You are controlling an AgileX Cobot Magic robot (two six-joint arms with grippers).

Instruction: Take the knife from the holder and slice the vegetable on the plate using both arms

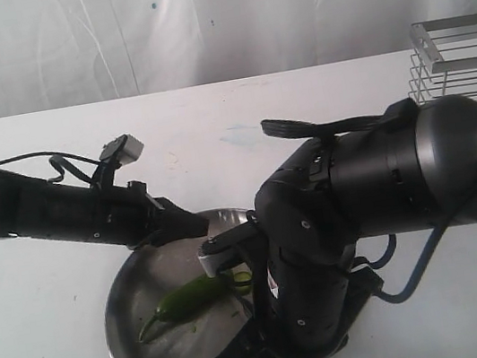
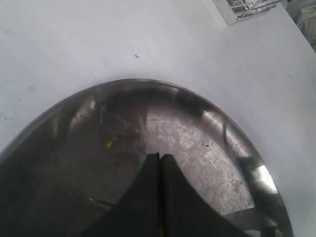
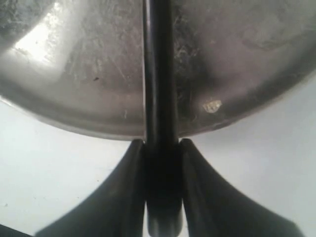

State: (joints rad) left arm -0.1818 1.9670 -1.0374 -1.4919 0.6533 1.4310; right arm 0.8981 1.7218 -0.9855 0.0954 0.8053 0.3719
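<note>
Green vegetable (image 1: 189, 298) lies on the shiny steel plate (image 1: 129, 334).

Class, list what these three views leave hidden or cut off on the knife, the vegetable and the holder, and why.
Knife blade tip: runs off the right wrist view's edge; in the exterior view the right arm covers it.
Vegetable: its end nearest that arm is hidden by it, exterior view.
Holder: cut by the exterior view's edge, base behind the arm.

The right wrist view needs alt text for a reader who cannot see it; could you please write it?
Two black fingers grip a slim dark knife, which runs out over the rim of a shiny steel plate. The plate sits on a white table.
</note>
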